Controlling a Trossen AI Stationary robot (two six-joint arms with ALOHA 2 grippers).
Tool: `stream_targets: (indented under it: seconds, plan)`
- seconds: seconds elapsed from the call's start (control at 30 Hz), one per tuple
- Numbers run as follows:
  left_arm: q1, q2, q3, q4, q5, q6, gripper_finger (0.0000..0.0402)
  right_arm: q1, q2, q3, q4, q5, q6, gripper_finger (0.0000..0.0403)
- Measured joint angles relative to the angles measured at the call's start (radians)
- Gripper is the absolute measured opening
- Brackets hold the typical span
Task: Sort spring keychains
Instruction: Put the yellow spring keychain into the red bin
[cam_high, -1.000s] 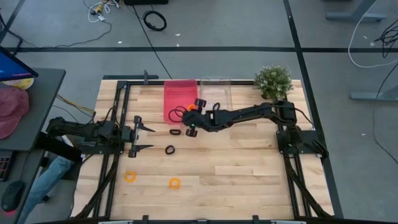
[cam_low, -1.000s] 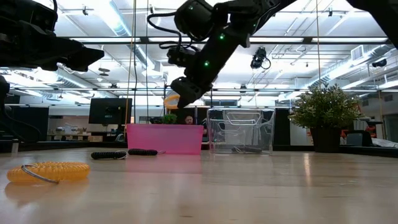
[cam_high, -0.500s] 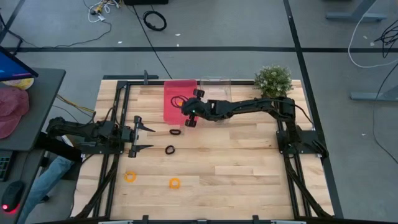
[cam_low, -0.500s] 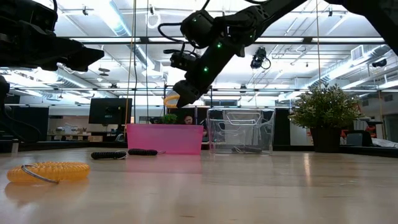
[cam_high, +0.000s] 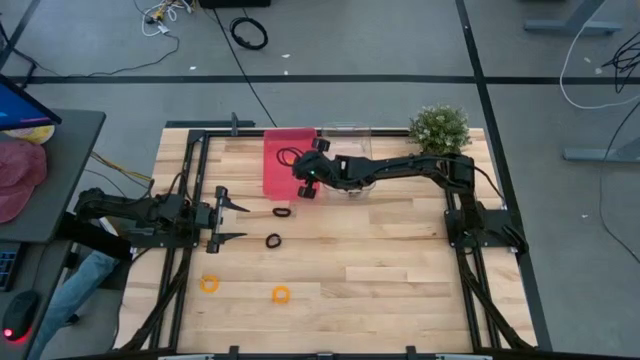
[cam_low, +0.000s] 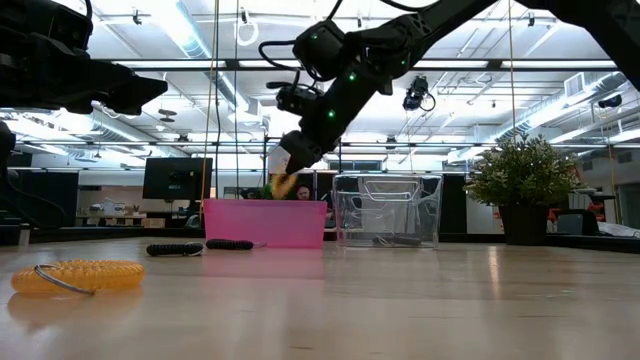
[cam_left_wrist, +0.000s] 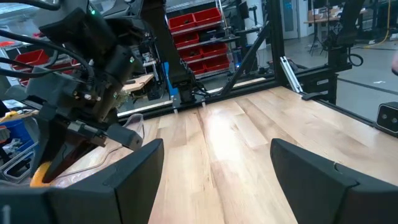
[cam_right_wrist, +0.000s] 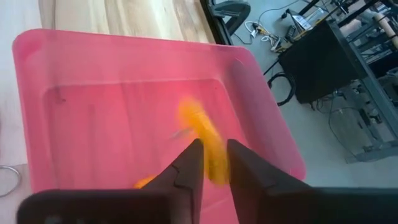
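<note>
Pink bin: a pink translucent plastic bin (cam_high: 283, 160) is sitting at the table's far edge, touching a clear plastic bin (cam_high: 350, 150) beside it.
Pink bin contents: one orange coiled spring keychain (cam_right_wrist: 202, 140) is hanging blurred over the bin floor; another orange piece is showing low by the fingers.
Right gripper: the right gripper (cam_right_wrist: 211, 163) is hovering over the pink bin, fingers slightly parted, the orange coil just between their tips; whether they are gripping it I cannot tell.
Left gripper: the left gripper (cam_high: 232, 221) is waiting wide open, empty, at the table's left.
Table: two black coils (cam_high: 273, 240) and two orange coils (cam_high: 281, 294) are lying loose on the wood.
</note>
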Motion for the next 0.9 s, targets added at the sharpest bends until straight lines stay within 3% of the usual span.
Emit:
stream_targets:
  seconds: [0.5,0.63,0.9]
  plan:
    - [0.0,0.0,0.0,0.0,0.0,0.0,0.0298,0.008,-0.012,0.033,-0.031,0.005,-0.02,0.0192]
    - [0.0,0.0,0.0,0.0,0.0,0.0,0.0298,0.026,-0.043,0.035,-0.049,0.016,-0.071,0.0205]
    - [0.0,0.0,0.0,0.0,0.0,0.0,0.0298,0.075,-0.131,0.036,-0.074,0.137,-0.227,0.0208]
